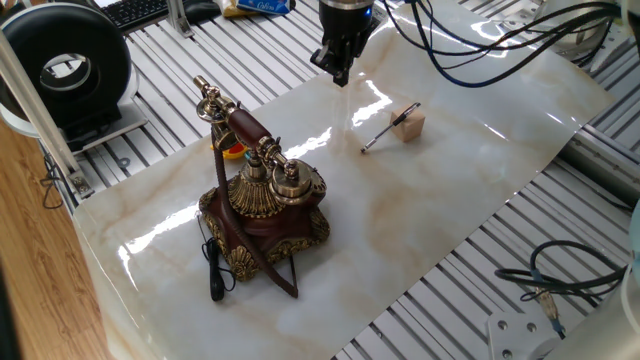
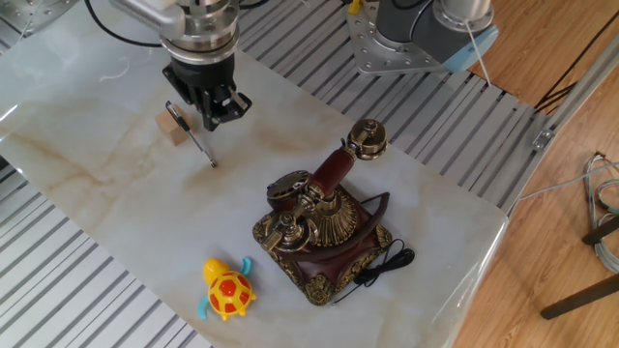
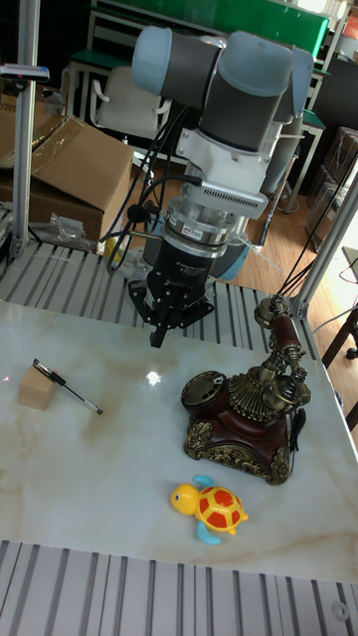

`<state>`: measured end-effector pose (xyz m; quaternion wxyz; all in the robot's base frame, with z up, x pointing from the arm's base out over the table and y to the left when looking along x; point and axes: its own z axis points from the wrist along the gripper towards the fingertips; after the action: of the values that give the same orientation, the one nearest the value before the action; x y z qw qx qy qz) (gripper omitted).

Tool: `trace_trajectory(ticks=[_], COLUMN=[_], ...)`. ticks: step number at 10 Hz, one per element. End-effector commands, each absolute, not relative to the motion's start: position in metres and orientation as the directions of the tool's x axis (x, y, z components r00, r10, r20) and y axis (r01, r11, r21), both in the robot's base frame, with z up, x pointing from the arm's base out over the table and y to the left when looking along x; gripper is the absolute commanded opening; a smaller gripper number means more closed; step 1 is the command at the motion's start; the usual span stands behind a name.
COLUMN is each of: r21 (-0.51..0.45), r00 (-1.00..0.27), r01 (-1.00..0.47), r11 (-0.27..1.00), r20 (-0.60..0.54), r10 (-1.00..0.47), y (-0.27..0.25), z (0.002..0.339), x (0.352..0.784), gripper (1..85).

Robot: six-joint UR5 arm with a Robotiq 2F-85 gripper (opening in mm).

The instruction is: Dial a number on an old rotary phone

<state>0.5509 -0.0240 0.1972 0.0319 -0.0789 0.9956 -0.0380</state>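
Observation:
The old rotary phone [image 1: 268,208] stands on the marble sheet, dark red-brown with gold trim. Its handset [image 1: 243,128] lies in the brass cradle and a black cord [image 1: 214,270] trails off its side. The other fixed view shows the phone [image 2: 321,230] at centre right, and the tall view shows the phone [image 3: 242,412] with its dial [image 3: 209,386] facing up. My gripper [image 1: 336,72] hangs above the sheet well away from the phone, fingers together and holding nothing. It hovers beside the pen in the other view [image 2: 215,114] and left of the dial in the tall view [image 3: 158,336].
A pale wooden block [image 2: 174,127] with a black pen [image 2: 198,145] leaning on it lies by the gripper. A yellow and orange toy turtle [image 2: 227,289] sits near the phone. Slatted metal table [image 2: 68,280] surrounds the sheet. Cables [image 1: 480,50] hang behind.

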Motion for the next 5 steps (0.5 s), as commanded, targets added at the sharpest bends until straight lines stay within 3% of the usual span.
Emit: trace_trajectory(ticks=[1,5], r21=[-0.074,-0.072], r00=[-0.97,-0.95], r01=[-0.23,-0.293], r11=[0.97,0.953], r20=[-0.068,-0.09], r10=[-0.235,-0.299], y=[-0.0259,-0.0261], z=[0.1941,0.1924], x=[0.5526,0.5562], gripper=[1.3,1.3])
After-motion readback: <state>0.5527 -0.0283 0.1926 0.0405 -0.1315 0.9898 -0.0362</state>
